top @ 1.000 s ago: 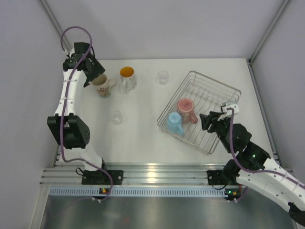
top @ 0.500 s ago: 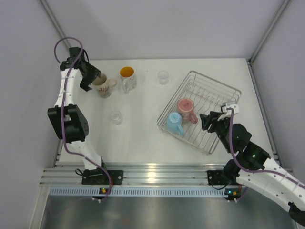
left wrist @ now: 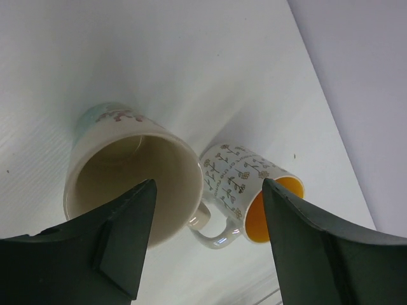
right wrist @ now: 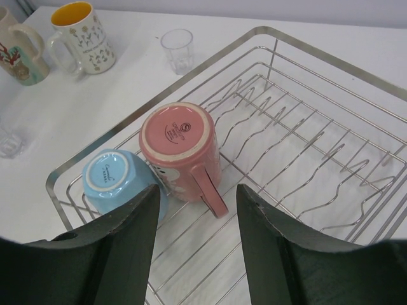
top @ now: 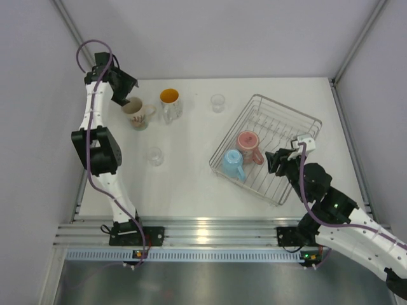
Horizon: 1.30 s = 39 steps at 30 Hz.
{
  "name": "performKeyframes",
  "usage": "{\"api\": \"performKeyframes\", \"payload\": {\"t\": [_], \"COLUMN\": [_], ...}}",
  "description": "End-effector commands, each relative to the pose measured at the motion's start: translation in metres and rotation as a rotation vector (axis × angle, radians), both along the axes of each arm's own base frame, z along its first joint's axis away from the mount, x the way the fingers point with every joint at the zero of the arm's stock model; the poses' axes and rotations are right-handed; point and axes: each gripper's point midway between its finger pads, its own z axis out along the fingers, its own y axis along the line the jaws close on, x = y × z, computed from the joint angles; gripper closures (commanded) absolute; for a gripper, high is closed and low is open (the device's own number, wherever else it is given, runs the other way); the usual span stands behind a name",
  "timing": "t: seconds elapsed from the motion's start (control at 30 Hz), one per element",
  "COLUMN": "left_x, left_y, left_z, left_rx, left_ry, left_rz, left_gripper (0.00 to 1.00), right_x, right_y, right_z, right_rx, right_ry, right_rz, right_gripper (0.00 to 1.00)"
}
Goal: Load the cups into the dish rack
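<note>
**Two cups in rack, both grippers open and empty**

Top view. The dish rack [top: 254, 96] holds the pink cup [top: 249, 147] and light blue cup [top: 232, 164], side by side in its near-left corner. On the table [top: 191, 184] left of the rack stand a clear glass [top: 218, 102], then the orange-inside mug [top: 169, 101], with the cream mug [top: 135, 114] farthest out. A second glass [top: 155, 155] stands left of the rack's near corner. The left gripper [top: 124, 96] is at the cream mug's rim. The right gripper [top: 273, 162] hangs over the rack, right of the pink cup.

Left wrist. The jaws are spread wide with the cream mug's mouth mostly left of the gap, beyond the left finger's tip. Nothing is clamped, and contact cannot be told.

Right wrist. The jaws are spread and hold nothing. Both cups in the rack sit bottom-up.
</note>
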Motion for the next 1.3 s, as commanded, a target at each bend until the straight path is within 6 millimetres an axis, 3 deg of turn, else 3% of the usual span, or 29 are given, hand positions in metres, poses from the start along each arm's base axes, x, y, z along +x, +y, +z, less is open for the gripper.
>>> {"api": "performKeyframes", "payload": {"t": [0.0, 0.2, 0.37, 0.53, 0.7, 0.8, 0.83, 0.9, 1.07, 1.27], "left_x": [0.012, 0.044, 0.023, 0.012, 0.003, -0.002, -0.003, -0.004, -0.005, -0.008], "left_y": [0.003, -0.01, -0.002, 0.01, 0.017, 0.02, 0.021, 0.021, 0.011, -0.033], "left_z": [0.001, -0.02, -0.053, -0.062, -0.073, -0.071, -0.066, -0.06, -0.016, 0.04], "left_rx": [0.006, -0.087, -0.068, -0.02, -0.012, 0.004, 0.011, 0.013, 0.005, -0.107], "left_ry": [-0.025, -0.038, 0.062, 0.096, 0.128, 0.131, 0.121, 0.11, 0.008, -0.227], "left_rz": [0.011, -0.072, -0.011, 0.02, 0.016, 0.007, 0.005, -0.01, -0.081, -0.282], "left_gripper": [0.27, 0.25, 0.27, 0.3, 0.49, 0.73, 0.89, 1.0, 1.0, 1.0], "right_x": [0.001, 0.001, 0.003, 0.003, 0.004, 0.004, 0.004, 0.003, 0.001, -0.009], "right_y": [0.0, 0.002, 0.002, 0.002, 0.002, 0.003, 0.003, 0.003, 0.007, 0.036], "right_z": [0.015, 0.011, 0.012, 0.008, 0.006, 0.007, 0.007, 0.008, 0.012, 0.027], "right_rx": [0.023, 0.017, 0.006, -0.001, -0.014, -0.011, -0.007, -0.008, 0.012, 0.075], "right_ry": [-0.039, -0.032, -0.029, -0.023, -0.019, -0.018, -0.018, -0.017, -0.009, 0.026], "right_rz": [-0.009, -0.001, -0.005, -0.01, -0.01, -0.009, -0.01, -0.005, 0.015, 0.158], "right_gripper": [0.48, 0.48, 0.48, 0.47, 0.48, 0.48, 0.47, 0.47, 0.47, 0.47]}}
